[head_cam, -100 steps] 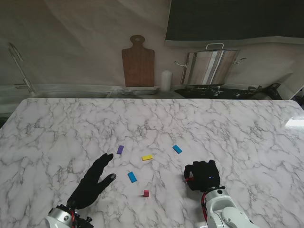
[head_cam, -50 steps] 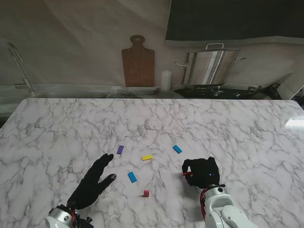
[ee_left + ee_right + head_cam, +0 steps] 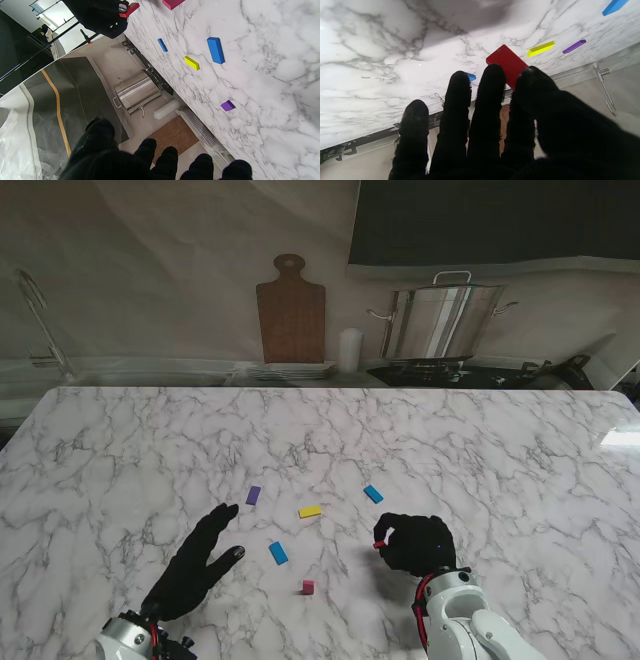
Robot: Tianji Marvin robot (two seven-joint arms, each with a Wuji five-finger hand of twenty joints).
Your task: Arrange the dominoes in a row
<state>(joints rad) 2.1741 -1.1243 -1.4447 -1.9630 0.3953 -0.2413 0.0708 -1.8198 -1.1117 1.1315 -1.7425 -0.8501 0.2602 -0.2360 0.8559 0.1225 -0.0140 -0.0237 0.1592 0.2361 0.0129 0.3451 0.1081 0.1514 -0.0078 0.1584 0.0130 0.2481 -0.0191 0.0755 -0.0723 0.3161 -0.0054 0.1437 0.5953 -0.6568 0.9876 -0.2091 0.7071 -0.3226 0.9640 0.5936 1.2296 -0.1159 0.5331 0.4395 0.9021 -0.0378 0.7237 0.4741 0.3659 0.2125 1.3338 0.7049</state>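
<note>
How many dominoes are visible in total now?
6: purple domino, yellow domino, two blue dominoes, pink domino on the table; red domino in the right hand.

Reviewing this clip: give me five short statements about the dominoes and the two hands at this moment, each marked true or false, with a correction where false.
1. The right hand holds a red domino in its fingers. True.
2. The left hand grips the purple domino. False: the left hand is open and holds nothing; the purple domino lies on the marble table apart from it.
3. Two blue dominoes lie on the table. True: one nearer to me, one farther and to the right.
4. The yellow domino is stacked on a blue one. False: it lies alone on the table.
5. The dominoes already stand in a row. False: they are scattered.
</note>
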